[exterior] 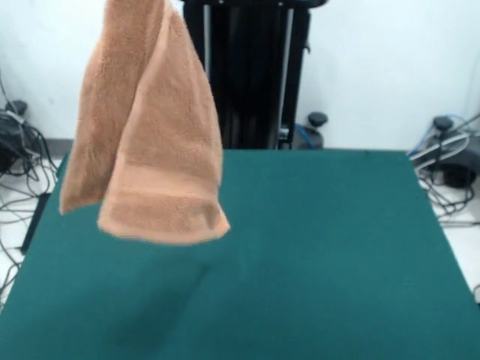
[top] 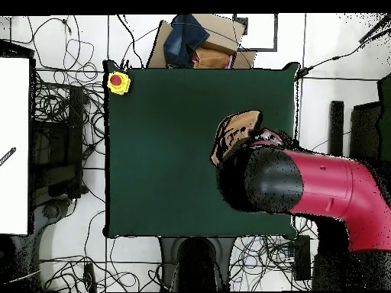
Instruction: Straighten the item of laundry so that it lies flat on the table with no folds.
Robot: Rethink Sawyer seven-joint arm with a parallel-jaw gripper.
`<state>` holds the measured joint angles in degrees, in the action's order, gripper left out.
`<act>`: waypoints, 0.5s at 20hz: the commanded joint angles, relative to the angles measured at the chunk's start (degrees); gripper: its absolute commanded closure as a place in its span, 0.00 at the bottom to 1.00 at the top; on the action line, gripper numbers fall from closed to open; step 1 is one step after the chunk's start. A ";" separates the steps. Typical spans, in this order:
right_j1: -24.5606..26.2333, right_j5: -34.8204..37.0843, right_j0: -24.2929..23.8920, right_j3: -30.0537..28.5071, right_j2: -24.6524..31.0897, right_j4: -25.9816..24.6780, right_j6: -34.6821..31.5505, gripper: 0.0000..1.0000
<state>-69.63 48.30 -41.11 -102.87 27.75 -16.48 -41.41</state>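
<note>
The item of laundry [exterior: 146, 127], a peach-orange terry towel, hangs in the air over the left part of the table [exterior: 322, 247]. It is folded lengthwise, and its banded lower hem sits well above the green top. Its upper end runs out of the front view at the top edge, where the gripper holding it is out of sight. In the overhead view a bunch of the towel [top: 235, 131] peeks out beside the black end [top: 248, 179] of the red arm [top: 328, 194], which covers the gripper from above. The towel casts a faint shadow on the table.
A yellow box with a red button [top: 117, 82] sits on one table corner. Cardboard and a blue cloth [top: 200, 42] lie beyond the table's edge in the overhead view. Cables [top: 65, 114] cover the floor around the table. The black pedestal [exterior: 251, 75] stands behind the towel.
</note>
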 commanded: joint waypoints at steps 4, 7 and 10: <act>-5.55 -8.42 2.58 0.74 -2.43 -7.45 -6.80 1.00; -6.58 -11.48 2.06 -0.42 -2.98 -8.54 -6.81 1.00; -6.50 -12.50 2.77 0.94 -3.35 -10.54 -8.15 1.00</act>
<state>-75.89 38.65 -40.02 -99.88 27.60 -22.74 -41.41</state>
